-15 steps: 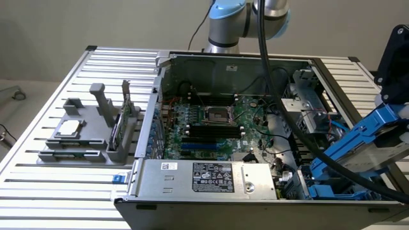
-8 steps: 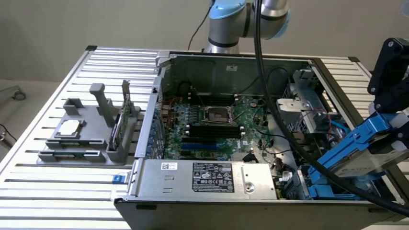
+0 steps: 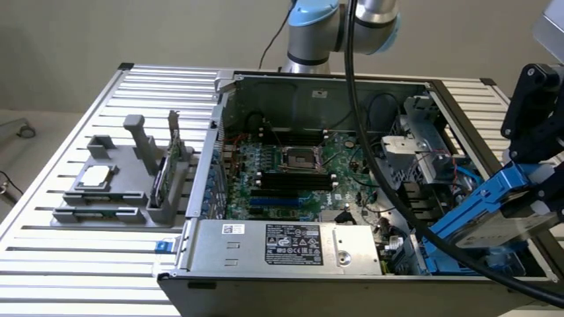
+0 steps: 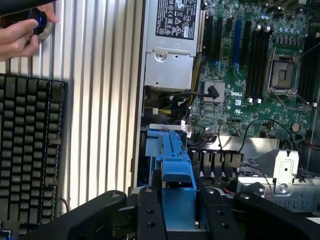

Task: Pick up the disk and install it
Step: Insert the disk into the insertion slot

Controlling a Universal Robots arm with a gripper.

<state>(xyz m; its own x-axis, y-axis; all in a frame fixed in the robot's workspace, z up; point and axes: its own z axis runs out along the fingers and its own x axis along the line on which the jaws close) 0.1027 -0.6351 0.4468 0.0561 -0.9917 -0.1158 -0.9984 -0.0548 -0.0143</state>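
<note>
The disk (image 3: 490,228), silver-grey in a bright blue carrier, hangs tilted over the drive bay in the open computer case's (image 3: 227,132) corner, at the exterior view's lower right. My gripper (image 3: 527,198) is shut on its upper end. In the wrist view the blue carrier (image 4: 175,165) runs out from between my two black fingers (image 4: 150,215), with the gripper (image 4: 181,216) shut on it. The carrier's far end points down into the case beside the power supply (image 4: 170,55). The drive's label is hidden.
The case holds the motherboard (image 3: 291,172) and the labelled power supply (image 3: 282,244). A thick black cable (image 3: 370,145) hangs across the case. A grey fixture (image 3: 115,191) with a square chip and a green card stands at the exterior view's left. A keyboard (image 4: 30,150) and a person's hand (image 4: 20,35) lie beside the case.
</note>
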